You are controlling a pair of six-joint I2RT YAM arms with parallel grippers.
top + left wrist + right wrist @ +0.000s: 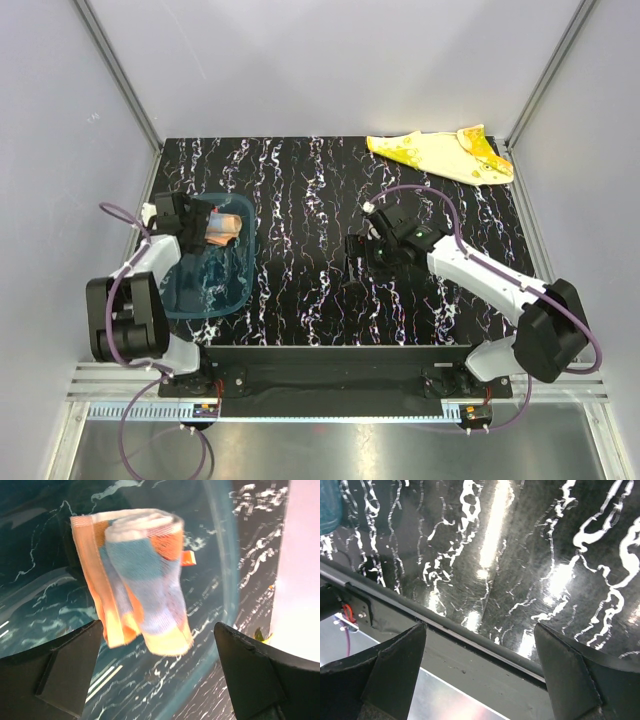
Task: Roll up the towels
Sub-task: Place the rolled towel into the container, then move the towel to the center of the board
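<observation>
While the left gripper hangs over the teal-blue tray at the left of the overhead frame, its two dark fingers stand wide apart with nothing clamped between them. The orange-pink towel lies rolled up on the tray's floor. In the left wrist view the roll runs from the top of the frame down towards the middle. Pale blue patches show on the outer wrap, an orange patch sits near the upper end, and a small orange tag pokes out on the roll's right side. A loose orange flap hangs along its left side. The lower end of the roll reaches down between the two fingertips. The finger at lower left comes very close to the flap's edge, though the blur there leaves it unclear whether they touch. The finger at lower right is well clear of the cloth.

Seen from above, the roll sits in the upper part of the tray, just beside the left gripper's tips. The yellow towel lies spread flat and unrolled in the upper right corner of the black marbled table, cream through its middle and yellow at both ends, well apart from both arms.

The right gripper hovers right of centre over bare tabletop with its fingers spread wide and holding nothing. Between them the right wrist view shows only the marbled surface and the metal rail along the table's edge.
</observation>
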